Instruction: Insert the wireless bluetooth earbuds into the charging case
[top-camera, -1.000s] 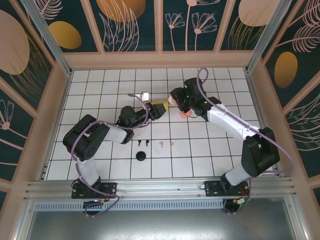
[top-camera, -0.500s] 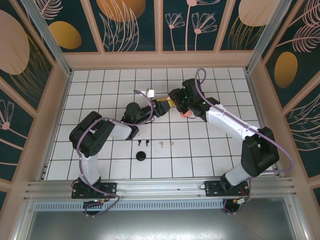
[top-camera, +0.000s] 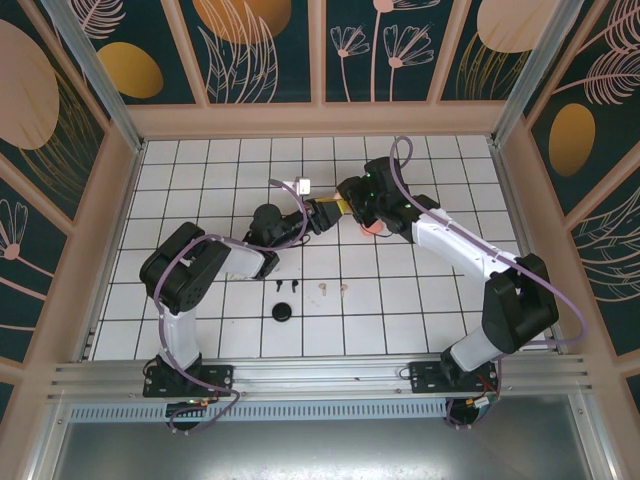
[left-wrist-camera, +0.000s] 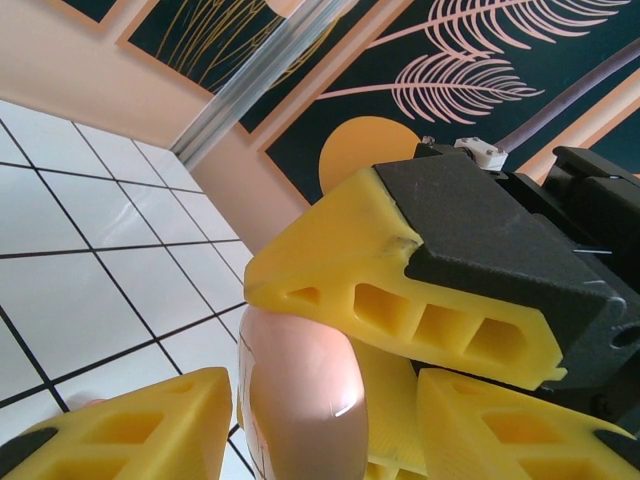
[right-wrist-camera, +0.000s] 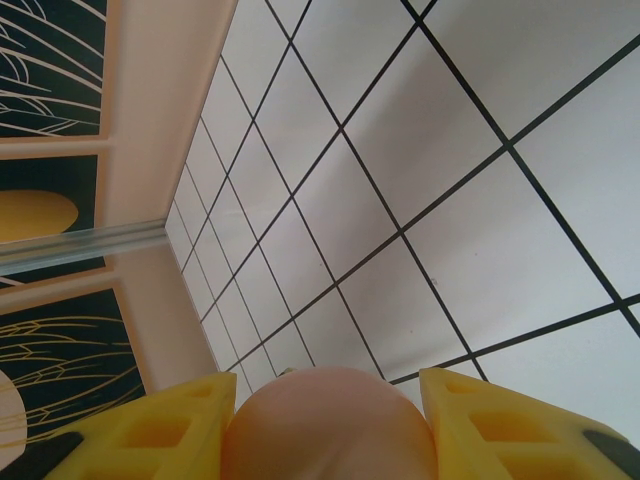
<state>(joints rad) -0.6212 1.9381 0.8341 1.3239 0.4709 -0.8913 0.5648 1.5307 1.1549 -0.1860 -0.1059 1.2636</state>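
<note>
Pink charging case (right-wrist-camera: 330, 432) is clamped in the right pincer (right-wrist-camera: 328, 400), left pincer (left-wrist-camera: 322, 400) straddling it, grip unclear, bare tiles (top-camera: 400, 300) around.

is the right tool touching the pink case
Touching. Right wrist view: the case sits between the right tool's two yellow fingers, both flush against its sides with no gap.

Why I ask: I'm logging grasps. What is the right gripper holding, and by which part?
The right gripper holds a pale pink rounded case, clamped by its two opposite sides between the jaws, its domed end sticking out past them.
</note>
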